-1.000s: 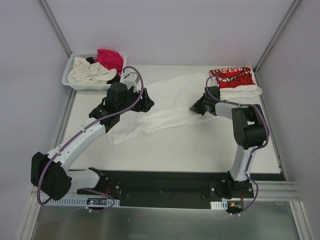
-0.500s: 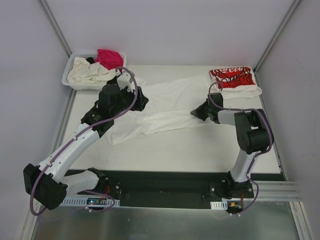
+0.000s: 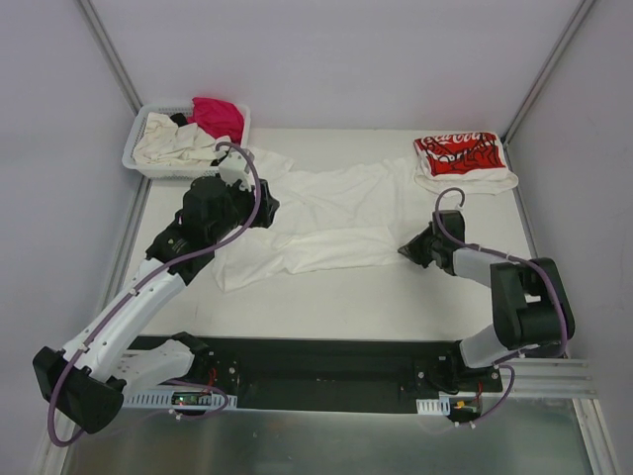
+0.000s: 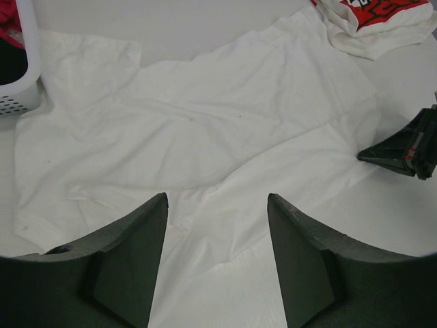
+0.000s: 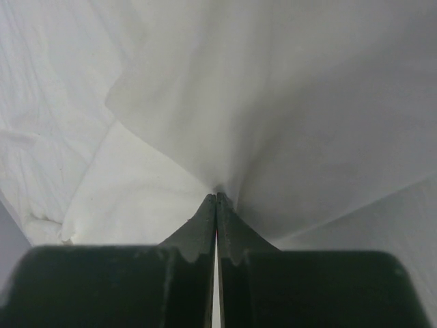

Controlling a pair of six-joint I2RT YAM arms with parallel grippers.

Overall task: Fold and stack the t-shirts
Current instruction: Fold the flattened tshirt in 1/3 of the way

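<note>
A large plain white t-shirt (image 3: 331, 218) lies spread and wrinkled across the middle of the table. My right gripper (image 3: 406, 251) is shut on the shirt's near right edge, and the cloth (image 5: 225, 137) fans out from the pinched tips (image 5: 217, 197). My left gripper (image 4: 217, 198) hovers open over the shirt's left part (image 4: 205, 130) with nothing between its fingers. In the top view it (image 3: 265, 210) sits at the shirt's left side. A folded white t-shirt with red print (image 3: 460, 153) lies at the back right.
A white slotted basket (image 3: 136, 158) stands at the back left corner, holding a cream shirt (image 3: 170, 139), a magenta one (image 3: 220, 114) and something black. Grey walls close in the table's left and right edges.
My right gripper has drawn the white shirt's edge toward the near right, stretching the cloth. My left gripper has pulled back to the left across the shirt, staying open.
</note>
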